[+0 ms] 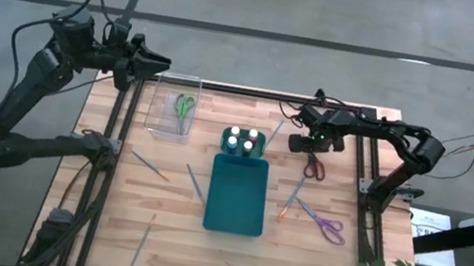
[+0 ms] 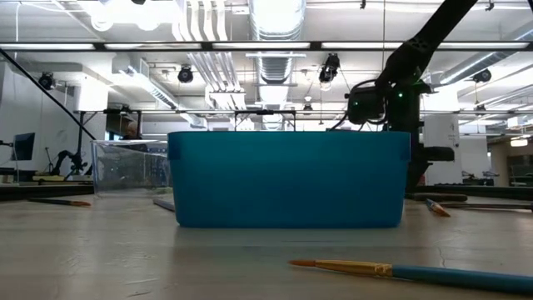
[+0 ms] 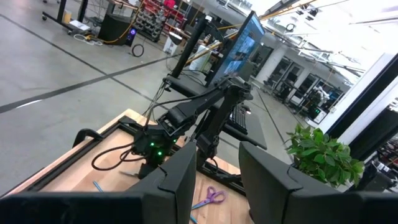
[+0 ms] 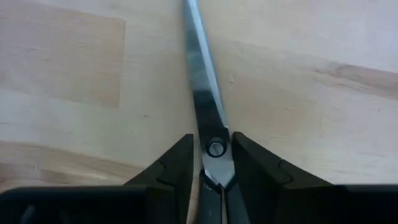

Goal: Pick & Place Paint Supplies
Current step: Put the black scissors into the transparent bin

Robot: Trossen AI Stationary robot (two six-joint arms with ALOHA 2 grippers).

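Closing on the red-handled scissors [image 4: 210,140], the right gripper [image 4: 210,163] has its jaws drawn in against both sides of the pivot screw, blades running straight out ahead over the counter [image 4: 74,81]; this looks like the grasp step, lift not yet begun. Next calls for a firm pinch, then a clean raise toward the clear plastic box [image 1: 171,111], where green scissors [image 1: 184,106] already lie. Well apart from these jaws, the left gripper [image 3: 214,180] waits partly parted, holding nothing.

An industrial robotics lab: exposed ceiling ducts [image 2: 275,21], concrete floor [image 1: 332,14], monitor [image 3: 239,46], shelving, other workstations.
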